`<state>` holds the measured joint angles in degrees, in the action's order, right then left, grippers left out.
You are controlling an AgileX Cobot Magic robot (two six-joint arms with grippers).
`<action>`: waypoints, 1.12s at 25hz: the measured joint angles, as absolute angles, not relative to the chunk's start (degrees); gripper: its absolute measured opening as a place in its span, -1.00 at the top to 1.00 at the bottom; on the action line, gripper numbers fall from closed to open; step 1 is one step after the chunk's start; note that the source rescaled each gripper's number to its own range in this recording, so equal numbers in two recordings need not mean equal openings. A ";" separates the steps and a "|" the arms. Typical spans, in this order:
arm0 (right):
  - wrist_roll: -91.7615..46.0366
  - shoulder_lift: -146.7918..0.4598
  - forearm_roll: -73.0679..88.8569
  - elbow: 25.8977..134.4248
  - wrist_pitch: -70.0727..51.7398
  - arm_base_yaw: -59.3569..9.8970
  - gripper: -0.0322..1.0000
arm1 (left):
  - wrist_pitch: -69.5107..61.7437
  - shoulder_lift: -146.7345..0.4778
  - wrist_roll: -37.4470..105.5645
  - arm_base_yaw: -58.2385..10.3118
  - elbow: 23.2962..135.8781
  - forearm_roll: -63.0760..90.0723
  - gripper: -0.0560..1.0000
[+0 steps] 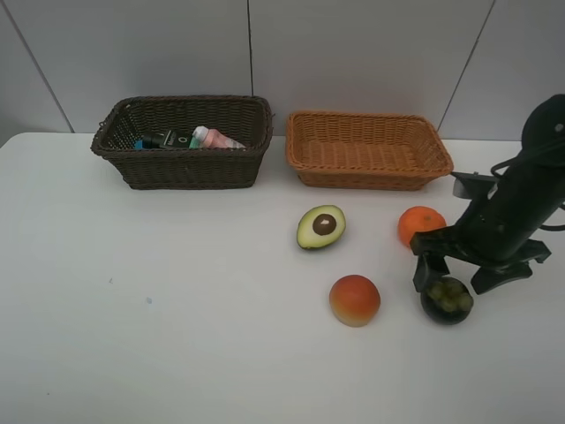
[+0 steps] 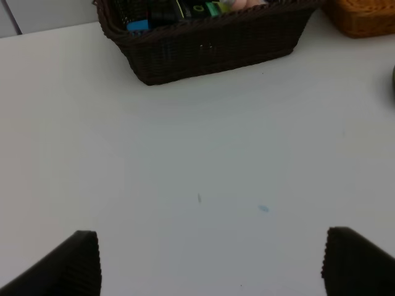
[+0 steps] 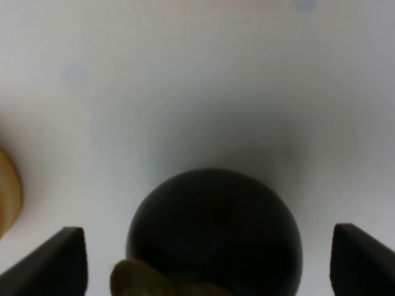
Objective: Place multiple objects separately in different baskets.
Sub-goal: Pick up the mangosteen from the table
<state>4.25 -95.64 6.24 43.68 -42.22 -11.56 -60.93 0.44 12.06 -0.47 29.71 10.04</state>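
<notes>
The dark round mangosteen [image 1: 447, 299] sits on the white table, and my right gripper [image 1: 455, 281] is open with one finger on each side of it. It fills the right wrist view [image 3: 216, 228] between the spread fingertips [image 3: 55, 262]. The avocado half [image 1: 320, 226], orange [image 1: 419, 223] and red-yellow peach [image 1: 354, 299] lie on the table. The dark brown basket [image 1: 185, 170] holds the dark green pump bottle [image 1: 163, 140], small pink bottle [image 1: 216, 139] and blue eraser [image 2: 137, 25]. I cannot make out the marker. The light orange-tan basket [image 1: 366, 175] holds nothing. My left gripper [image 2: 210, 265] is open and empty.
The two baskets stand side by side at the back of the table [image 1: 177, 309], near the wall. The left arm is out of the exterior view. An orange-yellow fruit edge [image 3: 7, 191] shows beside the mangosteen in the right wrist view.
</notes>
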 joint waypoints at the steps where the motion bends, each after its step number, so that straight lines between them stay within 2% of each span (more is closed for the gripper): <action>1: 4.25 -96.14 6.37 43.68 -42.23 -11.56 -0.99 | -60.93 0.44 12.06 -0.47 29.71 10.04 -0.77; 15: 4.19 -101.21 6.35 43.68 -42.33 -11.56 -0.99 | -60.93 0.44 12.06 -0.47 29.71 10.04 -0.77; 16: 4.19 -101.21 6.35 43.68 -42.33 -11.56 -0.90 | -60.93 0.44 12.06 -0.47 29.71 10.04 -0.77; 17: 4.19 -101.21 6.35 43.68 -42.33 -11.56 -0.68 | -60.93 0.44 12.06 -0.47 29.71 10.04 -0.77; 18: 4.19 -101.21 6.35 43.68 -42.39 -11.56 -0.17 | -60.93 0.44 12.06 -0.47 29.71 10.04 -0.77; 19: 4.19 -101.21 6.35 43.68 -42.51 -11.56 0.55 | -60.93 0.44 12.06 -0.47 29.71 10.04 -0.77; 28: 4.19 -101.21 6.03 44.49 -46.61 -11.56 0.54 | -60.93 0.44 12.06 -0.47 29.71 10.04 -0.77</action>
<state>4.19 -101.21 6.03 44.49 -46.61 -11.56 -60.93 0.44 12.06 -0.47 29.71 10.04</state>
